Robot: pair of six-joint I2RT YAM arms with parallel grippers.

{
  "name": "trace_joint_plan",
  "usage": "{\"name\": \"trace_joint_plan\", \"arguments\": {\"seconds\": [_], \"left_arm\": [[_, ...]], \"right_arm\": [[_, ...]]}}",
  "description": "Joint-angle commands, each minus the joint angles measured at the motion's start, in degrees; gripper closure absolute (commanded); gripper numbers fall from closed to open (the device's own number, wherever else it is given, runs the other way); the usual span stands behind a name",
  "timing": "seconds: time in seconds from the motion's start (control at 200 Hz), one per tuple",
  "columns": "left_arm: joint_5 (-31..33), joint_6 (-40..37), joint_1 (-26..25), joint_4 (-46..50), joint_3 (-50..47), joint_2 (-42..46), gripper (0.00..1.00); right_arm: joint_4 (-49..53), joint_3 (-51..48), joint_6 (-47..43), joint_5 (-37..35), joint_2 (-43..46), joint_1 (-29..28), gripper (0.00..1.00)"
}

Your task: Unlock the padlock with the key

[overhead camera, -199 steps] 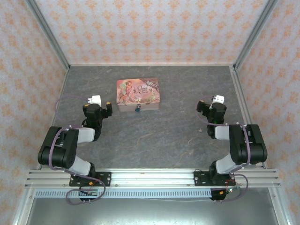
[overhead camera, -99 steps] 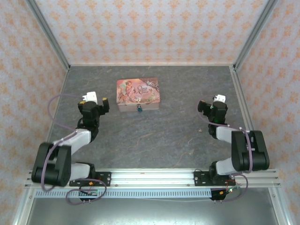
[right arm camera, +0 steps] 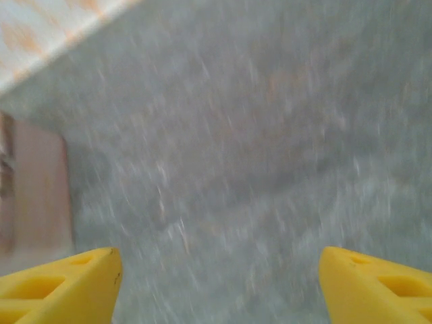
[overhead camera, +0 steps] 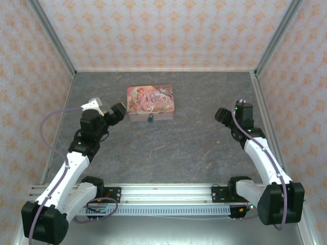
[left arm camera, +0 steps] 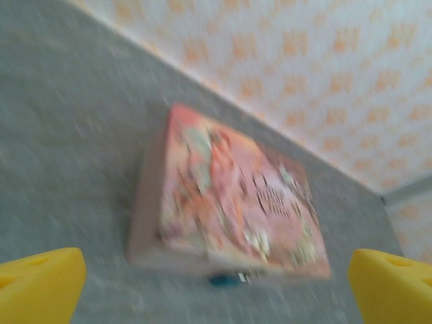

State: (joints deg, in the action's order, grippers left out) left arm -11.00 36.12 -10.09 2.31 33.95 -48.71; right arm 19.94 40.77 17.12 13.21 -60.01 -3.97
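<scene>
A tiny blue-teal padlock (overhead camera: 150,118) hangs at the front face of a pink illustrated tin (overhead camera: 150,101) at the middle back of the grey table. In the left wrist view the padlock (left arm camera: 226,279) shows blurred under the tin's near edge (left arm camera: 229,196). My left gripper (overhead camera: 115,113) is open, just left of the tin, with nothing between its yellow fingers (left arm camera: 40,283). My right gripper (overhead camera: 223,115) is open over bare table on the right, its fingers (right arm camera: 61,287) wide apart. The key shows tiny on the table at the right.
Patterned walls enclose the grey table (overhead camera: 168,148) on three sides, with metal posts at the corners. An aluminium rail (overhead camera: 168,194) runs along the near edge. The tin's side (right arm camera: 34,196) shows at the left of the right wrist view.
Both arms have unfolded and stretched forward. The left gripper has swung right toward the tin. The right arm has extended and risen. Tin and padlock have not moved.
</scene>
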Motion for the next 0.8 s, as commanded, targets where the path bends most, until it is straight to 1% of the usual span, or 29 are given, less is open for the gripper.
{"name": "trace_joint_plan", "arguments": {"seconds": [0.0, 0.035, 0.135, 0.18, 0.275, 0.365, 0.591, 0.796], "left_arm": [[-2.77, 7.15, -3.98, 1.61, -2.38, 1.81, 0.0], [-2.83, 8.03, -4.93, 0.55, -3.33, 1.77, 0.0], [-2.99, 9.24, -7.13, -1.56, -5.01, 1.13, 0.0], [-3.14, 8.98, -7.89, -1.6, -5.1, 0.43, 0.0], [-3.75, 8.44, -9.0, -1.42, -4.74, -1.29, 0.0], [-4.13, 8.36, -9.79, -1.76, -4.52, -2.33, 0.0], [-3.7, 7.93, -11.14, -2.19, -3.86, -4.49, 0.0], [-3.09, 7.67, -12.19, -2.0, -2.69, -6.26, 0.0]], "right_arm": [[14.41, 0.26, 3.35, -4.12, -1.37, -2.25, 0.28], [15.38, 0.1, 3.15, -5.49, -2.48, -2.45, 0.3], [16.59, 0.69, 1.91, -6.26, -6.36, -2.46, 0.38], [16.91, 1.25, 1.32, -5.98, -8.19, -2.45, 0.41], [17.44, 2.5, -0.22, -4.67, -13.01, -2.45, 0.5], [17.75, 3.28, -1.14, -4.42, -16.26, -2.45, 0.55], [16.03, 4.26, -2.36, -3.63, -20.66, -2.45, 0.63], [16.08, 5.98, -3.24, -2.49, -23.89, -2.45, 0.68]]}}
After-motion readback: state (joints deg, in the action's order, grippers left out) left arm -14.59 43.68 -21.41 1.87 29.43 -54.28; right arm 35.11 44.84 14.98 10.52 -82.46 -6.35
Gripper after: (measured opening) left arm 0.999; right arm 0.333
